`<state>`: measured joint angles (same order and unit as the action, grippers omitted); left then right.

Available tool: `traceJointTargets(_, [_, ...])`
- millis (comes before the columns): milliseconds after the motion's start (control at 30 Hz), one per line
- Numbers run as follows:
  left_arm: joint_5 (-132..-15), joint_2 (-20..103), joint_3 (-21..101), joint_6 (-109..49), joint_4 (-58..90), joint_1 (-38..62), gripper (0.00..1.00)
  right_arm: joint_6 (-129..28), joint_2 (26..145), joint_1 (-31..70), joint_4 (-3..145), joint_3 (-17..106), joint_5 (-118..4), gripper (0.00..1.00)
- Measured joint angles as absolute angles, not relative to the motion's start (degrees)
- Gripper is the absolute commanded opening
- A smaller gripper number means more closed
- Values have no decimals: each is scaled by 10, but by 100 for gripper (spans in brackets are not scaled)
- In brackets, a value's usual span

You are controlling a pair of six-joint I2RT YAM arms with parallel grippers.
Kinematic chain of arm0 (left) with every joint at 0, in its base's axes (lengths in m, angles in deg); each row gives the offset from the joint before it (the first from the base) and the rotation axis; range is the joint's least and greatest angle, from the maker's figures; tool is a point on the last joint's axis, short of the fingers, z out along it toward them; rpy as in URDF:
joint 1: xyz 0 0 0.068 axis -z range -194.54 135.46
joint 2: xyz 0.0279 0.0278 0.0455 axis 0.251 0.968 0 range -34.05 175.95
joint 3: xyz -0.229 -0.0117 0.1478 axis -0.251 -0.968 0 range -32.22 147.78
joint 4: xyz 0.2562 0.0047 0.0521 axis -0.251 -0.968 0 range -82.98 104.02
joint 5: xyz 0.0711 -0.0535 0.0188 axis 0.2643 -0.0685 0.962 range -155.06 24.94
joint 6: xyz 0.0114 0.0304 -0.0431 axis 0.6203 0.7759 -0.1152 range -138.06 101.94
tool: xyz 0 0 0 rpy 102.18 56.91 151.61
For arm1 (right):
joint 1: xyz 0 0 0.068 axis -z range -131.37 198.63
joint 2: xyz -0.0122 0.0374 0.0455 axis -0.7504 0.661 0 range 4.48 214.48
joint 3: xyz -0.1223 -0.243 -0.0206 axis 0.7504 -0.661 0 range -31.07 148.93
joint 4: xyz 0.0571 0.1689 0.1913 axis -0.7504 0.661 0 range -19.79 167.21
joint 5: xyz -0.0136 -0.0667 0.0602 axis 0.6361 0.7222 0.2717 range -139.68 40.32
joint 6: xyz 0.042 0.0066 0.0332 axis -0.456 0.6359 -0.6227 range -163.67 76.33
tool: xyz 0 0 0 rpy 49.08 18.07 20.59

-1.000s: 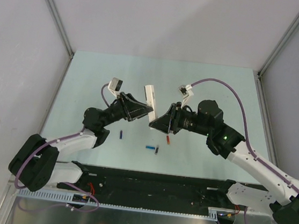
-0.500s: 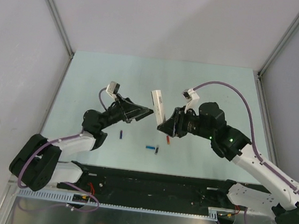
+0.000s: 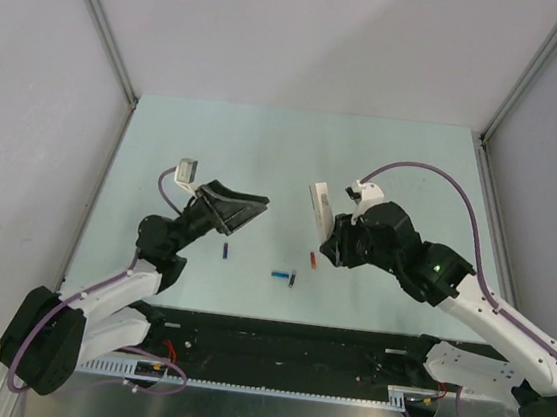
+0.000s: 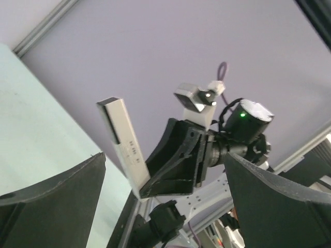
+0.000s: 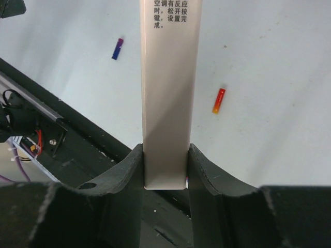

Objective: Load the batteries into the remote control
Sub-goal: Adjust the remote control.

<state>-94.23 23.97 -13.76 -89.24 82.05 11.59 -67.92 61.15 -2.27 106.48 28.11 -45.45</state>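
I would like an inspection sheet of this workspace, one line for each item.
Surface: pale green table, no spill seen.
Job's things: remote control lifted in right claw; loose on table: blue battery, second blue battery, black battery, red battery.
Clutter: nothing seen.
Claws: left claw open, empty; right claw shut on remote control.
Cables: purple cables along both arms.
Surroundings: grey walls, black rail at near edge.

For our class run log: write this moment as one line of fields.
left gripper: open, empty | right gripper: holds remote control | batteries: four loose on table
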Motion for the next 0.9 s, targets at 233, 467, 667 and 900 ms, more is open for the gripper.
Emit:
traceJointTargets(233, [-921, 259, -145, -857, 769, 132, 100, -676, 604, -25, 1094, 290, -441, 0])
traceJointTargets(467, [-934, 369, -145, -866, 835, 200, 94, -679, 603, -25, 1108, 326, -446, 0])
traceJointTargets(667, [-972, 477, -117, -917, 857, 211, 94, -688, 592, -25, 1116, 332, -458, 0])
traceJointTargets(900, [-1021, 415, -71, -903, 876, 220, 93, -696, 586, -25, 1115, 332, -479, 0])
